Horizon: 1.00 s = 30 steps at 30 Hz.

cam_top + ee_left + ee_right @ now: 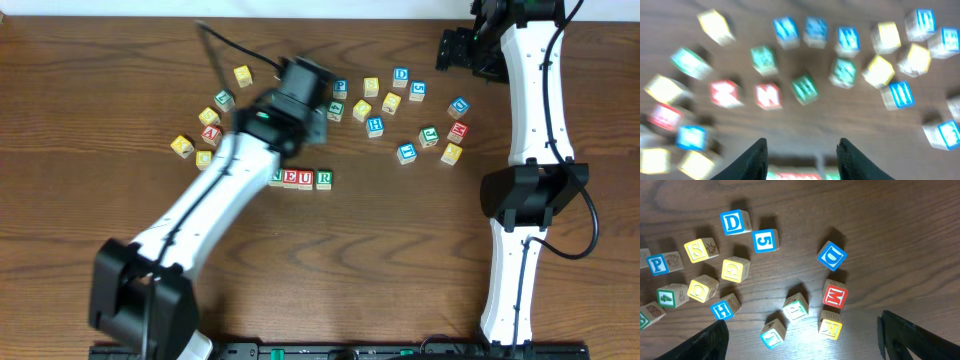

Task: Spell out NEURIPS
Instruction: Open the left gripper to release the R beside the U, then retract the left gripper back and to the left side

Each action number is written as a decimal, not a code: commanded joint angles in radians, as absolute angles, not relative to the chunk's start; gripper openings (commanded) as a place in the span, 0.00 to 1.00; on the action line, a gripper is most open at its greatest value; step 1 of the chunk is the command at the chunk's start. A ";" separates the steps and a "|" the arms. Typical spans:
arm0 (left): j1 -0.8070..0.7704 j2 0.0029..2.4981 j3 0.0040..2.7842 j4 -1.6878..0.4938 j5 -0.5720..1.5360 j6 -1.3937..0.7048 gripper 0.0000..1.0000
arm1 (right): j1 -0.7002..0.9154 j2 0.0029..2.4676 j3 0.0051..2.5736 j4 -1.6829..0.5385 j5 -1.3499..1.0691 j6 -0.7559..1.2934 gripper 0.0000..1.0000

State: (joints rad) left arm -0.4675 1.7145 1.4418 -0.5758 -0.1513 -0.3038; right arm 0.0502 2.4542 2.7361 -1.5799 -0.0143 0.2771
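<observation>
Beyond the N-E-U-R row (300,179), left gripper (801,142) and right gripper (801,325) stand parted, empty; the P cube (657,264), likely light, rigid wood, suits pinching across flat opposite faces.

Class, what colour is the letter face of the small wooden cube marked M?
Red, on the wooden M cube; clearest in the right wrist view.

A robotics lab, it seemed — left arm (205,205) and right arm (530,80) standing at one wooden table (400,260).
</observation>
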 commanded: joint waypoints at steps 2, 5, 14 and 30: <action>-0.356 1.712 1.493 -0.544 -0.161 -0.028 0.45 | 0.056 2.446 2.733 -1.579 -0.018 0.272 0.92; -0.283 1.730 1.499 -0.529 -0.073 0.142 0.46 | 0.072 2.446 2.733 -1.579 -0.018 0.272 0.92; -0.159 1.845 1.498 -0.536 0.110 0.581 0.52 | 0.094 2.446 2.733 -1.578 -0.017 0.272 0.92; -0.152 2.065 1.498 -0.509 0.104 0.823 0.49 | 0.096 2.446 2.733 -1.608 -0.009 0.272 0.91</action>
State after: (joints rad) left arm -0.1581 2.0304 1.4769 -0.5217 0.1028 0.7872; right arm 0.0902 2.4542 2.7358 -1.6032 -0.0139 0.2771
